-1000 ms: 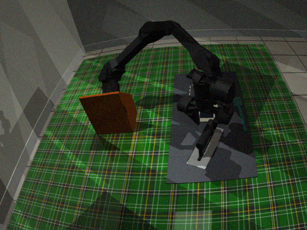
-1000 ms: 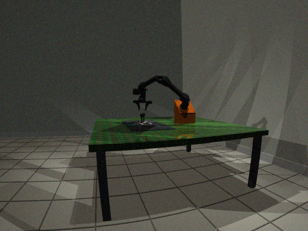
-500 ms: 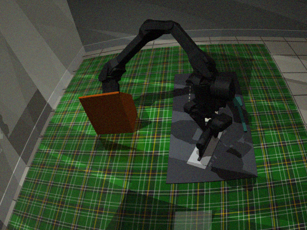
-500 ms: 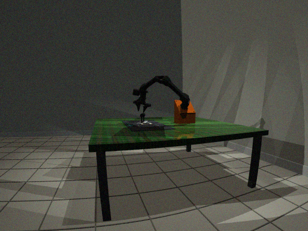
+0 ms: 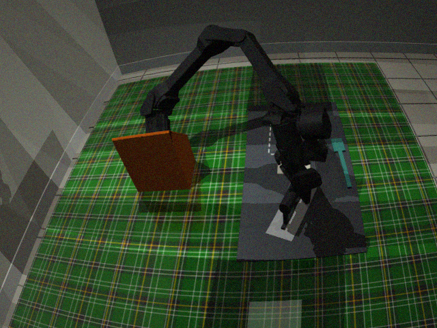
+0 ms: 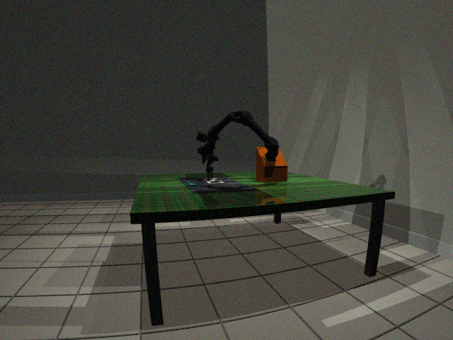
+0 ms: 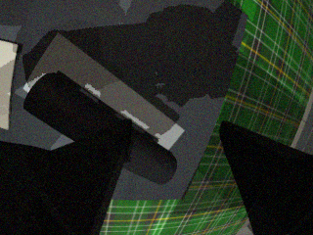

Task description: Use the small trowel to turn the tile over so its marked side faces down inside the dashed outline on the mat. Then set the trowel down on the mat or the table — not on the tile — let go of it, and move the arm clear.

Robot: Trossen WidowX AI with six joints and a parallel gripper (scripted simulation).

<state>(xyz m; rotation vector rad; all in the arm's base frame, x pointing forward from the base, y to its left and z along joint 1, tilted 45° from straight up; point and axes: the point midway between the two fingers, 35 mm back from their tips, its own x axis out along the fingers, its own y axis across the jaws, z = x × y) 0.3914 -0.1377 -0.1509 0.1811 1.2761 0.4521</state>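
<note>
Seen from the wrist, the gripper (image 7: 172, 127) hangs with its fingers spread and nothing pinched. The trowel (image 7: 85, 114), a dark handle on a pale blade, lies flat on the grey mat (image 7: 196, 117) toward 10 o'clock. A pale edge of the tile (image 7: 6, 78) shows at 9 o'clock.

From the top view, the trowel (image 5: 289, 206) rests near the mat's (image 5: 257, 212) 6 o'clock end. The arm hides most of the tile (image 5: 280, 169). Only this view shows the dashed outline (image 5: 270, 141) and a teal tool (image 5: 344, 165) at 3 o'clock.

Farther off, the exterior view alone shows the whole table (image 6: 164, 205), with the orange base (image 6: 270, 164) behind.
</note>
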